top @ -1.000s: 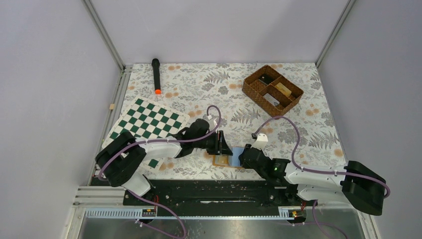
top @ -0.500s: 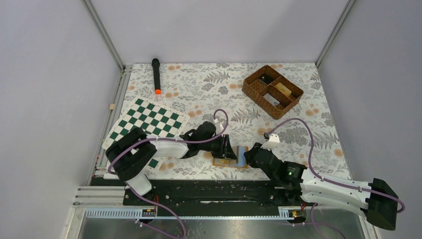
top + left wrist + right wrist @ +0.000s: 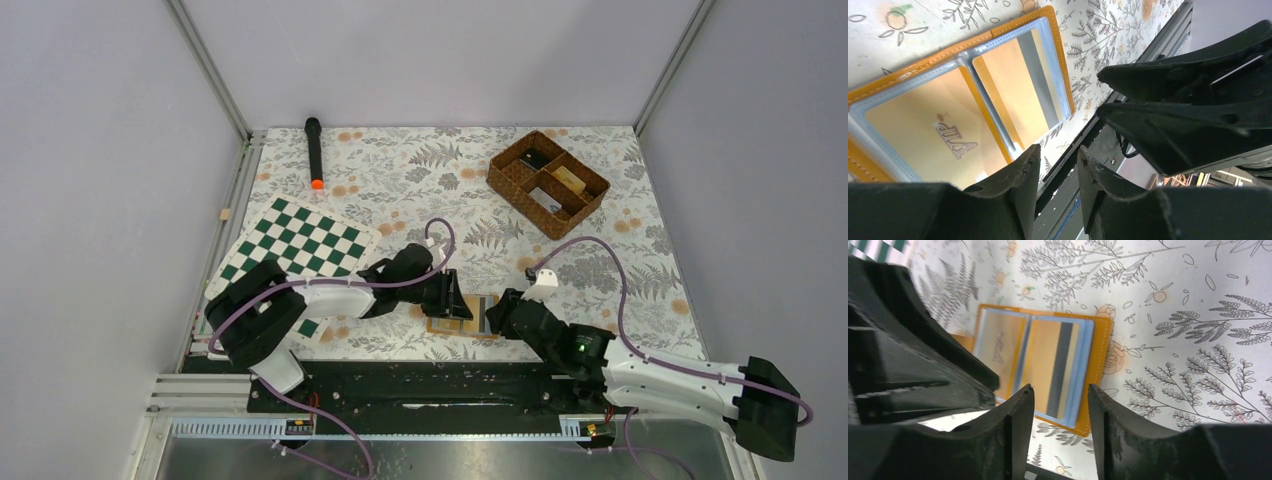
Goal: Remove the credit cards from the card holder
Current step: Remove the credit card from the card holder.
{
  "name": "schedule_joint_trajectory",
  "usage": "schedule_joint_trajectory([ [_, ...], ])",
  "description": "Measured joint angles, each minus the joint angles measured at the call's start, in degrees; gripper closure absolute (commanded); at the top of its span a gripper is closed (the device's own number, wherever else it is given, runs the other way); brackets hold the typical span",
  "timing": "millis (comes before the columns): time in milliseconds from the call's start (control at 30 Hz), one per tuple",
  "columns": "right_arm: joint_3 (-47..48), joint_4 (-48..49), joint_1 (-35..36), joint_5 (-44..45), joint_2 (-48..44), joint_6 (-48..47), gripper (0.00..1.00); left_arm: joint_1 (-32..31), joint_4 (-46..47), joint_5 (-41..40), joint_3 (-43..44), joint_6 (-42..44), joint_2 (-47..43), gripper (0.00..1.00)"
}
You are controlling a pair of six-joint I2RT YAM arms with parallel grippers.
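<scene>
The orange card holder (image 3: 462, 316) lies opened flat on the floral table between my two grippers. Its halves show in the left wrist view as the card holder (image 3: 1050, 30) with pale blue sleeve frames. One half holds a beige credit card (image 3: 923, 130) printed VIP, the other a beige credit card (image 3: 1013, 85) with a grey stripe; both sit inside the sleeves. My left gripper (image 3: 453, 297) (image 3: 1059, 147) stands open over the holder's left edge, nothing between its fingers. My right gripper (image 3: 497, 316) (image 3: 1060, 386) hovers open at the holder's right edge (image 3: 1098, 365), empty.
A brown wicker compartment basket (image 3: 510, 180) stands at the back right. A green-and-white chessboard (image 3: 300, 245) lies left, under the left arm. A black stick with an orange tip (image 3: 314, 150) lies at the back left. The black base rail (image 3: 420, 382) runs just near the holder.
The right gripper's jaws have widened. The light blue flap that stood raised at the holder's right side now lies flat. The right arm has shifted slightly rightward.
</scene>
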Motion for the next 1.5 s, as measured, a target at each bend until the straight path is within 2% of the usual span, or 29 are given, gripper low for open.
schedule_joint_trajectory([
  [200,0.2,0.3,-2.0,-4.0,5.0,-2.2,0.38,1.0,-2.1,-1.6,0.0,0.1,-1.0,0.67],
  [333,0.5,0.4,-5.7,-7.8,5.4,-3.6,0.21,1.2,-1.4,-1.6,0.0,0.0,-0.9,0.67],
  [433,0.9,1.0,-8.5,-11.0,6.6,-4.5,0.19,1.2,-1.0,-1.6,0.0,0.0,-0.1,0.67],
  [667,0.9,4.7,-12.3,-17.0,11.2,-5.3,0.23,1.3,-0.6,-1.7,0.0,0.0,2.8,0.68],
  [1000,0.3,12.9,-14.4,-22.7,16.6,-5.0,0.24,1.5,1.5,-2.0,-1.3,-0.1,3.5,0.68],
  [1167,-1.1,17.3,-15.2,-24.5,17.9,-4.2,0.33,1.6,2.5,-2.0,-2.4,-0.2,3.5,0.68],
  [1300,-2.6,22.2,-17.2,-25.9,19.5,-3.2,0.35,1.6,3.1,-2.0,-3.0,-0.3,3.5,0.68],
  [1500,-4.3,28.0,-18.8,-27.9,21.5,-2.6,0.45,1.9,5.0,-1.9,-4.2,-0.7,3.5,0.68],
])
